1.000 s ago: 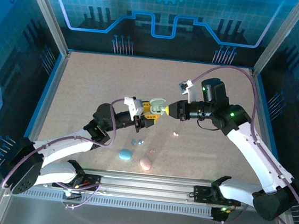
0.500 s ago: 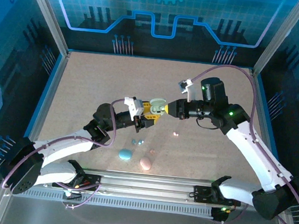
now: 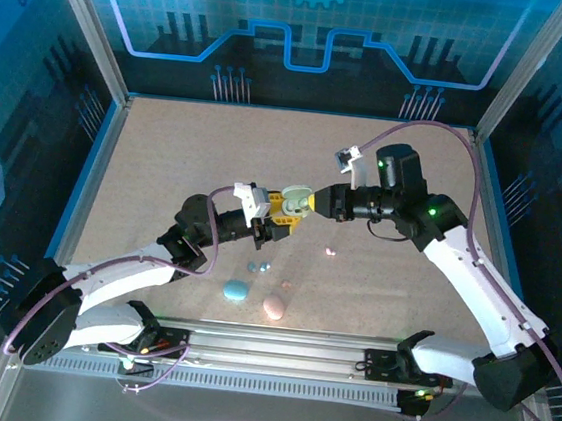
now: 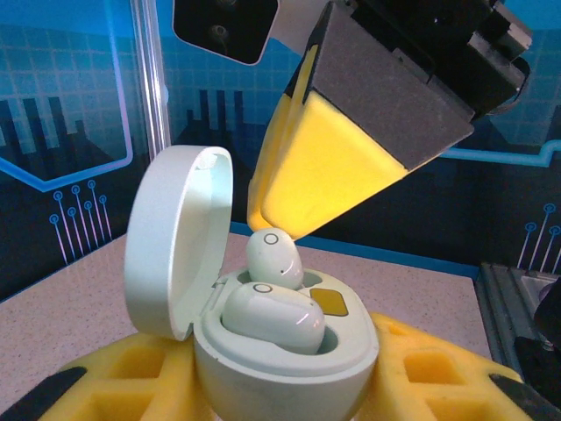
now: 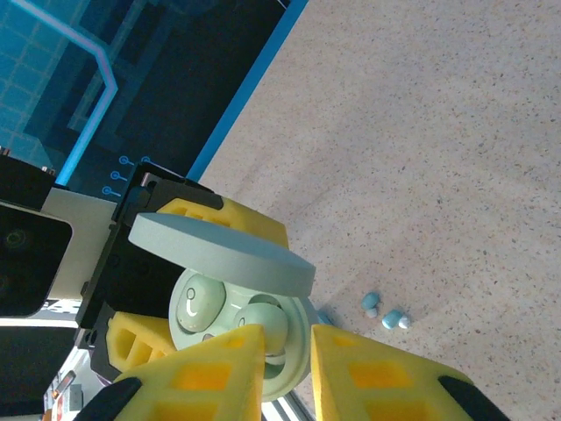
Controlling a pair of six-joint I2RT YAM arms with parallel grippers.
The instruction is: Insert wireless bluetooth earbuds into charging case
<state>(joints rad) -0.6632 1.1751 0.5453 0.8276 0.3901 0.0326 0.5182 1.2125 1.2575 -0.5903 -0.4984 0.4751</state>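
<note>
My left gripper [image 3: 283, 213] is shut on an open pale teal-grey charging case [image 4: 280, 373], held above the table with its lid [image 4: 175, 237] up. One matching earbud [image 4: 272, 316] lies seated in the near socket. A second earbud [image 4: 273, 257] stands upright in the far socket. My right gripper [image 5: 287, 342] hovers right over that bud, jaws slightly apart, with the bud [image 5: 263, 323] against one finger only. Two light blue earbuds [image 5: 384, 311] lie on the table below. Small pink earbuds [image 3: 330, 251] lie further right.
A light blue case [image 3: 235, 289] and a pink case [image 3: 273, 307] rest near the front edge, with another pink bud [image 3: 286, 286] beside them. The speckled tabletop [image 3: 197, 151] is fenced by blue walls and metal posts.
The right gripper's jaws have parted a little around the upright bud, and that arm has edged slightly left. The left arm and case have stayed still.
</note>
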